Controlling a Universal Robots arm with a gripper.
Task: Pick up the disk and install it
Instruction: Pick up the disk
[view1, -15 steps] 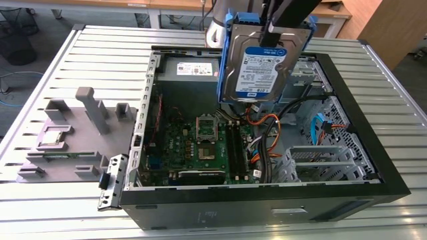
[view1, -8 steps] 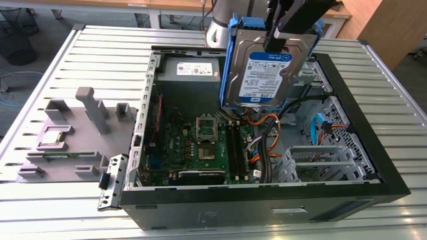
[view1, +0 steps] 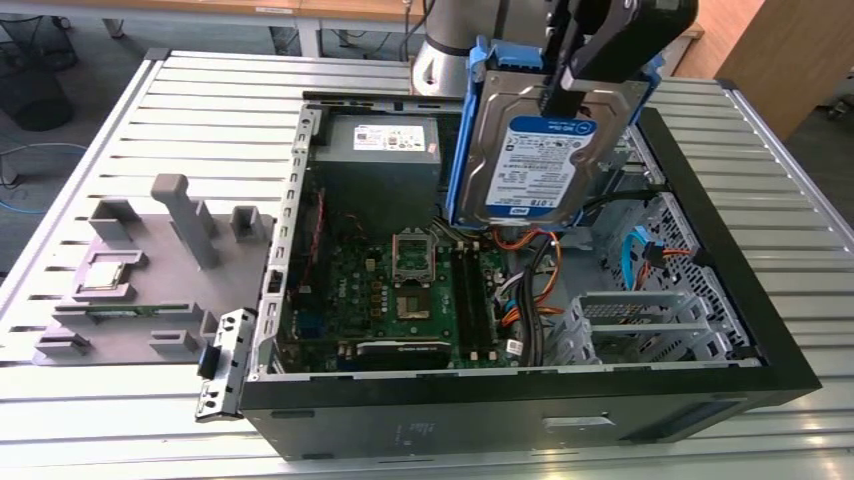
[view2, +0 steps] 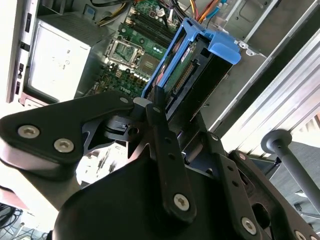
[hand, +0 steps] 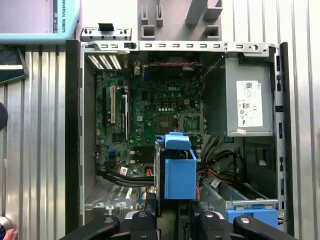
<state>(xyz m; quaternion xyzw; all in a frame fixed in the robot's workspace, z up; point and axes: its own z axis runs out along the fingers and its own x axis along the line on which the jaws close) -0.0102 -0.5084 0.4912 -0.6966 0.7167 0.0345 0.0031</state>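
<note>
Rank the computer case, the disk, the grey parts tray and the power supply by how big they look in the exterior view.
1. computer case, clearly largest.
2. disk and grey parts tray: these look alike, and the disk hangs raised, likely nearer the camera, so I leave them unranked.
3. power supply, smallest.

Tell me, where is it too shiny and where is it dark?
In the second wrist view the table slats glare white, and the gripper holding the disk looks black against them; in the exterior view light is even, with shade inside the computer case.
</note>
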